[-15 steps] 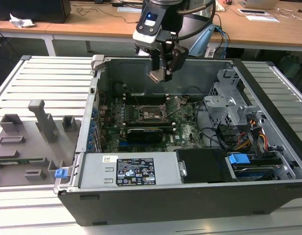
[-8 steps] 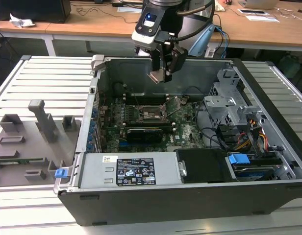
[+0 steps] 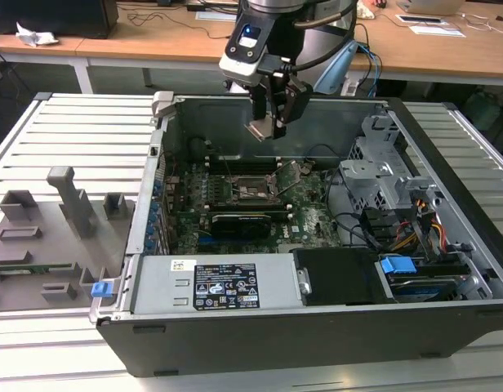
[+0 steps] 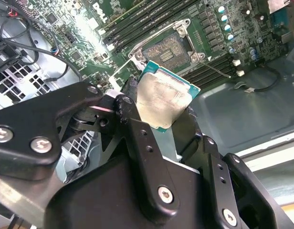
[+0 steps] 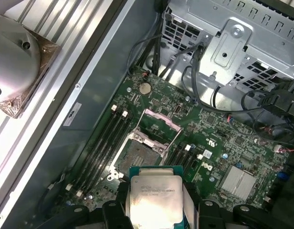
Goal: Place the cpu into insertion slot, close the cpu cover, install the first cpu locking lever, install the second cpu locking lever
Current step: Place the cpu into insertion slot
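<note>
The slatted desk (image 3: 72, 131) carried an open computer case (image 3: 276, 335) lying on its side, its green motherboard (image 3: 309, 216) facing up. Near the middle of the board sat the insertion slot (image 3: 255, 186), a dark square socket with memory strips on either side. It looked empty in both wrist views (image 5: 137, 155) (image 4: 168, 52). The cpu cover (image 5: 161, 120) stood swung up on its hinge, so the way into the socket appeared clear.

The main risk, as I judged it, was a crooked landing. The chip was not level with the board, and if it met the socket at that angle, or off to one side, a corner could dig into the contact grid. The raised cover was another hazard, since a finger or the chip's edge might catch its frame (image 4: 159, 33) during the approach. A wrong rotation would also keep the chip from seating.

In the exterior view the arm hung above the far wall of the case. Its wrist pointed down and leaned slightly, and the gripper (image 3: 268, 126) was well above the board rather than inside the case. The black fingers (image 4: 135, 124) were closed on two opposite edges of the cpu (image 4: 161, 102). The chip's pale metal face was turned outward and tipped, and it hung above the socket, apart from it (image 5: 154, 200).
</note>
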Controlling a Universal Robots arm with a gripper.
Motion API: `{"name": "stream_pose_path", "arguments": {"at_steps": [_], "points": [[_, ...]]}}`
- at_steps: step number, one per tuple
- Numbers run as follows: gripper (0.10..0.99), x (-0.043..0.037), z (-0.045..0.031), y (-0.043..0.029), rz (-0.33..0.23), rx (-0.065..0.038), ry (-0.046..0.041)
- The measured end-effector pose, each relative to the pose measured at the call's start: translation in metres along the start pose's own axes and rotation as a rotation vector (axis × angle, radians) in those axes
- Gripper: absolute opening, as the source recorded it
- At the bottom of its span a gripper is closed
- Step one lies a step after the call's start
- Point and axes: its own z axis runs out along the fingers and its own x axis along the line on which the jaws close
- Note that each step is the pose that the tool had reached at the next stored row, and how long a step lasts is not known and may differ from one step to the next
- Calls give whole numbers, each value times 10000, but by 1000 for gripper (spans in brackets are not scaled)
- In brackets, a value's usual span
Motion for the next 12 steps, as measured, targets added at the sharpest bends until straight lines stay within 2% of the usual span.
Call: {"name": "stream_pose_path", "arguments": {"at_steps": [3,7,12], "points": [[533,0,10,-1,367,-3,-38],[533,-1,29,-3,1276,-19,-120],[533,-1,41,-4,1550,-24,-145]]}}
